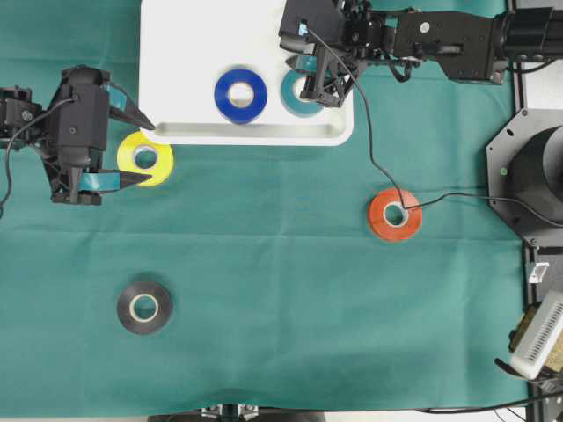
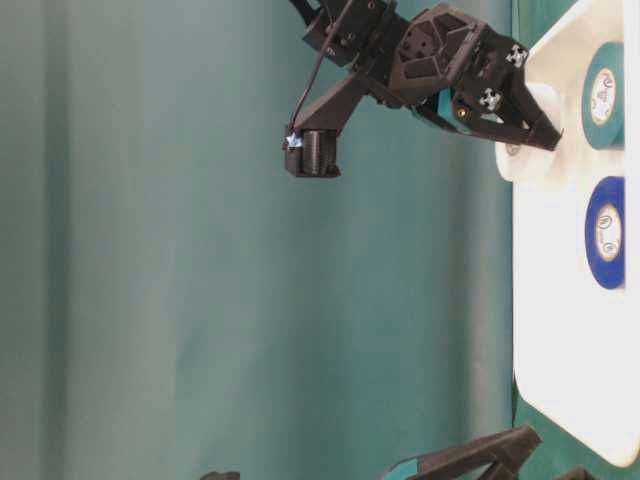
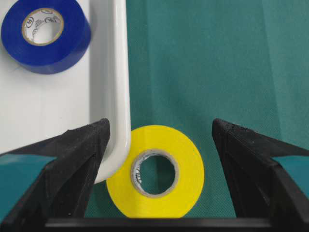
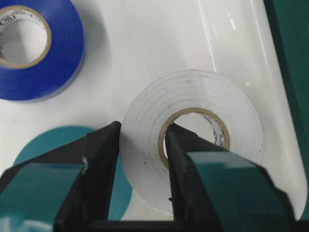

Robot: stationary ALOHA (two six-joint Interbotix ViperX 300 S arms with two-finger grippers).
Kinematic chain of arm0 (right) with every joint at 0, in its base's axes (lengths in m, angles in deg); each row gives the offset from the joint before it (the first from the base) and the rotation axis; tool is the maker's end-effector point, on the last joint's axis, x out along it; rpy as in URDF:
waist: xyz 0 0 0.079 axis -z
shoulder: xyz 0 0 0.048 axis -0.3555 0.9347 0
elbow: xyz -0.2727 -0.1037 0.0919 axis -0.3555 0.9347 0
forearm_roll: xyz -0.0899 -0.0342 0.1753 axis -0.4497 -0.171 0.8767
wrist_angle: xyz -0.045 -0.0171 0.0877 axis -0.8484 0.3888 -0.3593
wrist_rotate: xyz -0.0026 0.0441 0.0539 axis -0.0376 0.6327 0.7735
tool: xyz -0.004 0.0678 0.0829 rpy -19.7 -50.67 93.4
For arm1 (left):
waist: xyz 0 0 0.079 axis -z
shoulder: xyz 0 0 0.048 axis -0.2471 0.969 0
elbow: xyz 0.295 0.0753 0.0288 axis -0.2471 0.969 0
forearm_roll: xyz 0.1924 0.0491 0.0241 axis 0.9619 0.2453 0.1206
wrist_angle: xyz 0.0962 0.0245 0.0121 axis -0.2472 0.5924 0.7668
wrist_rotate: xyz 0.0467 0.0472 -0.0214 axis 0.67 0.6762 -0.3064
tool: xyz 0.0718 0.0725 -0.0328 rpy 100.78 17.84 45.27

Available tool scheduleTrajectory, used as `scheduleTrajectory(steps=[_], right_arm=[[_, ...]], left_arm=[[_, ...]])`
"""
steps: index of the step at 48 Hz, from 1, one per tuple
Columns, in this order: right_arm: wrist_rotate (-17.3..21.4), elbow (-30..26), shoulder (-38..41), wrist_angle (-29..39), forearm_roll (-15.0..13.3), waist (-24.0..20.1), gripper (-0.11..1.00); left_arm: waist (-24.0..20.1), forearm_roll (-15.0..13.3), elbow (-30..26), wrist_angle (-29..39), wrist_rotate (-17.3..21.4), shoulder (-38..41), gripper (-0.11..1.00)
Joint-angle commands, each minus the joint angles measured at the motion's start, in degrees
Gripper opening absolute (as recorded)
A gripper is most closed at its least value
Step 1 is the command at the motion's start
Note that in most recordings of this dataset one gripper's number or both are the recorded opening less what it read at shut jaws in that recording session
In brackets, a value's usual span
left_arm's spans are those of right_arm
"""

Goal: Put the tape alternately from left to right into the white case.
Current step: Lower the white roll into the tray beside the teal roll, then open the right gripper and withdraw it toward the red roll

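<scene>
The white case (image 1: 176,53) lies at the top middle of the table, with a blue tape (image 1: 240,95) and a teal tape (image 1: 297,98) inside it. Over the case, my right gripper (image 4: 143,129) is shut on a white tape (image 4: 231,111), one finger through its hole and one outside, beside the teal tape (image 4: 53,140). My left gripper (image 3: 160,126) is open, its fingers either side of a yellow tape (image 3: 188,159). The yellow tape (image 1: 145,158) lies flat on the green cloth against the case's near-left corner (image 3: 118,145).
A red tape (image 1: 395,214) lies on the cloth at the right with a black cable (image 1: 374,158) running over it. A black tape (image 1: 144,307) lies at the lower left. A black round base (image 1: 537,176) and a white device (image 1: 538,338) stand at the right edge.
</scene>
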Motion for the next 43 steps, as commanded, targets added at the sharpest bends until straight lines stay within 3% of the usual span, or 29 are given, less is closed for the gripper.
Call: scheduleTrajectory(steps=[1, 9, 16, 19, 32, 43], right_arm=[[0.18, -0.09, -1.93, -0.62, -0.09, -0.09, 0.28], [0.26, 0.62, -1.93, -1.14, -0.09, -0.18, 0.3], [0.26, 0.7, -1.93, -1.58, 0.0, -0.09, 0.72], [0.26, 0.7, -1.93, -2.02, 0.09, -0.18, 0.84], [1.14, 0.79, -2.02, -2.81, 0.18, -0.62, 0.82], [1.14, 0.79, -4.22, -2.9, 0.18, -4.04, 0.82]], left_arm=[[0.09, -0.09, -0.79, -0.53, 0.0, -0.53, 0.84], [0.18, -0.09, -0.88, -0.44, 0.0, -0.53, 0.84], [0.18, -0.09, -0.88, -0.44, 0.0, -0.53, 0.84], [0.18, -0.09, -0.79, -0.44, 0.0, -0.53, 0.84], [0.18, -0.09, -0.7, -0.44, 0.0, -0.62, 0.84], [0.18, -0.09, -0.7, -0.44, 0.0, -0.62, 0.84]])
